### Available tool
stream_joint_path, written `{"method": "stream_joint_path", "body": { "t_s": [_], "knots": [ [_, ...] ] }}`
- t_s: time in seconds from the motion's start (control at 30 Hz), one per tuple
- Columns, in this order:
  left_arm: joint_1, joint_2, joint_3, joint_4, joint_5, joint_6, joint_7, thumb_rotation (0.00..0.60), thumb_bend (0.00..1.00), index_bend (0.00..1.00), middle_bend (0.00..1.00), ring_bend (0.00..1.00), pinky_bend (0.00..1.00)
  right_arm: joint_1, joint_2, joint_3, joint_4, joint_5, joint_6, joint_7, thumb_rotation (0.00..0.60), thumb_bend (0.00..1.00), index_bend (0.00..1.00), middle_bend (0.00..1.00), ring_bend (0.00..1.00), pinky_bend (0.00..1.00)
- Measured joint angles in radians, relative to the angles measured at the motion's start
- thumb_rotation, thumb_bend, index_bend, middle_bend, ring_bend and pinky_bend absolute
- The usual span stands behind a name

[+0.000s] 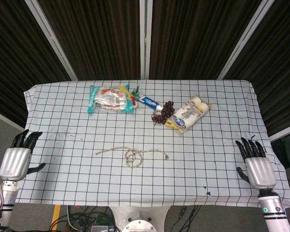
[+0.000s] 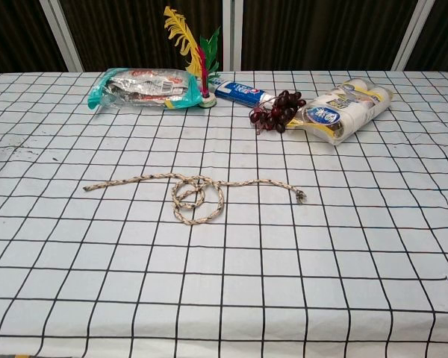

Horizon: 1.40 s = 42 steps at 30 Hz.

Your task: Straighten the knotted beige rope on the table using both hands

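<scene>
Head view: rope [image 1: 132,154] near the table [image 1: 63,188] middle, well short of both hands, lying roughly left-right with a loose double loop just left of its own centre. Nothing holding it; tails free on the cloth, so untouched as yet by the look of it. Left hand [image 1: 18,159] far out to the rope's left, off the table edge, fingers apart and extended, gripping nothing. Right hand [image 1: 255,164] far out to the rope's right, at the opposite edge, fingers likewise apart and empty. Probably parked wide like this to keep the work area clear and to allow one hand to come in on each tail.

Beyond the rope, along the far side: a snack bag [image 1: 108,99], a toothpaste tube [image 1: 148,101], dark grapes [image 1: 164,112] and a pack of cups [image 1: 188,114], all well apart from the rope and likely just clutter.

Chest view: no hands at all, only the tabletop. Shows instead the knot close up: coils overlapping, sitting on the near side of the rope's line, slack rather than cinched. Shows also the right tail's frayed tip and a feathered shuttlecock [image 2: 196,60] upright at the bag's right end, barely readable from above. Head view alone gives the hands and their distance from the rope.
</scene>
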Motion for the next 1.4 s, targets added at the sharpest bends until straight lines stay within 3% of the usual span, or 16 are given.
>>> {"method": "stream_joint_path", "body": {
  "t_s": [0.27, 0.53, 0.77, 1.0, 1.4],
  "knots": [
    [-0.003, 0.007, 0.012, -0.021, -0.009, -0.03, 0.008, 0.6, 0.07, 0.1, 0.13, 0.02, 0.12, -0.002, -0.007, -0.006, 0.02, 0.0, -0.002, 0.02, 0.6, 0.26, 0.0, 0.0, 0.0, 0.0],
    [-0.016, 0.014, -0.02, -0.032, -0.039, -0.031, -0.004, 0.6, 0.07, 0.1, 0.13, 0.02, 0.12, -0.003, 0.001, -0.006, 0.036, -0.007, 0.007, 0.006, 0.6, 0.26, 0.0, 0.0, 0.0, 0.0],
    [-0.034, 0.009, -0.023, -0.037, -0.009, -0.035, 0.011, 0.6, 0.07, 0.12, 0.13, 0.02, 0.12, -0.001, -0.004, -0.013, 0.075, -0.083, 0.041, 0.084, 0.6, 0.25, 0.0, 0.0, 0.0, 0.0],
    [-0.07, -0.03, -0.02, -0.038, -0.038, -0.106, 0.06, 0.6, 0.07, 0.12, 0.13, 0.02, 0.12, 0.002, -0.004, -0.018, 0.088, -0.105, 0.053, 0.091, 0.6, 0.25, 0.0, 0.0, 0.0, 0.0],
    [-0.177, -0.187, -0.023, -0.011, -0.087, -0.247, 0.138, 0.6, 0.07, 0.12, 0.13, 0.02, 0.12, -0.001, 0.025, -0.004, 0.055, -0.093, 0.066, 0.076, 0.6, 0.26, 0.0, 0.0, 0.0, 0.0]
  ]
}}
